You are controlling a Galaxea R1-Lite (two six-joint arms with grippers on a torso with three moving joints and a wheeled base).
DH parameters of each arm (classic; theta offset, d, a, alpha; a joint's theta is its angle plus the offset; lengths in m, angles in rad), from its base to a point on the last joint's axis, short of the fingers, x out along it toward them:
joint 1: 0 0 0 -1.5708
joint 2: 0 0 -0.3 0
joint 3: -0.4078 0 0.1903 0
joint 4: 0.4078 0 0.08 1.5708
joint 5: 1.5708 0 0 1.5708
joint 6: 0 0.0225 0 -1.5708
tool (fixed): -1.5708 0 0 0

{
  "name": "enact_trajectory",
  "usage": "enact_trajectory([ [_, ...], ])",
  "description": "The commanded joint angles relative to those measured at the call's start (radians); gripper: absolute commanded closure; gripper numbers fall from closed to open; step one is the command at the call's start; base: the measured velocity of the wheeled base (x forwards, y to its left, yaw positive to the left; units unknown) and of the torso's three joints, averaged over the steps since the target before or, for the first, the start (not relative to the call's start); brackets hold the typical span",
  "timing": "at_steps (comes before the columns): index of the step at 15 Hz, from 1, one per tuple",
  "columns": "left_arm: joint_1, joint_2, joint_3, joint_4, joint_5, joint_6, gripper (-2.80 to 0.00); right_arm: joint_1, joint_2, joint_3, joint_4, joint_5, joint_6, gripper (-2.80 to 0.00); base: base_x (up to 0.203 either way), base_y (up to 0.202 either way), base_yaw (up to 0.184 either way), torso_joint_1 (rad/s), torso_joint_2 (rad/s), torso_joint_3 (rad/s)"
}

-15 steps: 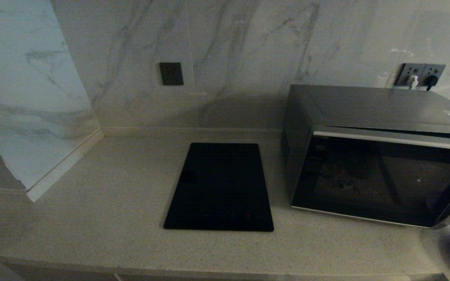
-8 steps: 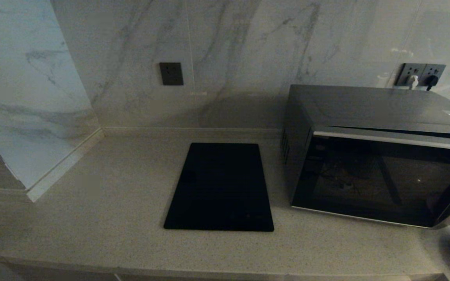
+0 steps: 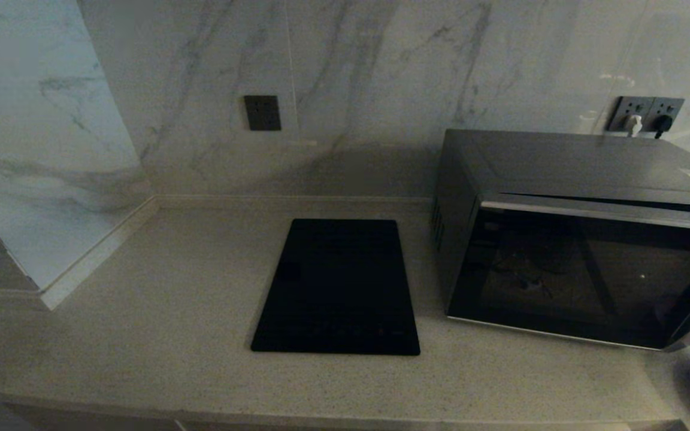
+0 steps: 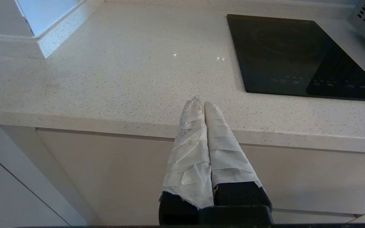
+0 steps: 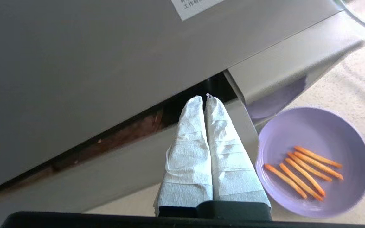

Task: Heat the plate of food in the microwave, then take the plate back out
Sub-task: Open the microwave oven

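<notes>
The right gripper (image 5: 205, 98), closed and empty, is aimed at the microwave (image 5: 106, 69) door's top gap; the plate of food (image 5: 312, 161) is seen lower right.

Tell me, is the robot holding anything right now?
No. Both grippers are shut with nothing between them: the left gripper and the right gripper. The plate of food sits untouched.

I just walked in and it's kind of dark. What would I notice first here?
The big dark grey microwave on the right of the counter, door ajar at the top. Beside it sits a lilac plate of orange food sticks, with the right hand shut above the door gap. A flat black slab lies mid-counter.
</notes>
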Motion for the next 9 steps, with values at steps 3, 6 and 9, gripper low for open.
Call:
enact_trajectory([
  [3, 0.0, 0.001, 0.0, 0.0, 0.0, -0.001, 0.0, -0.004, 0.061, 0.009, -0.001, 0.001, 0.004, 0.0, 0.0, 0.0, 0.0, 0.0, 0.0, 0.0],
  [6, 0.0, 0.001, 0.0, 0.0, 0.0, -0.001, 0.0, 0.0, 0.058, 0.039, -0.002, 0.003, 0.001, 0.0, 0.0, 0.0, 0.0, 0.0, 0.0, 0.0],
  [9, 0.0, 0.0, 0.0, 0.0, 0.0, -0.001, 0.0, 0.0, 0.055, 0.055, 0.001, 0.003, 0.002, 0.0, 0.0, 0.0, 0.0, 0.0, 0.0, 0.0],
])
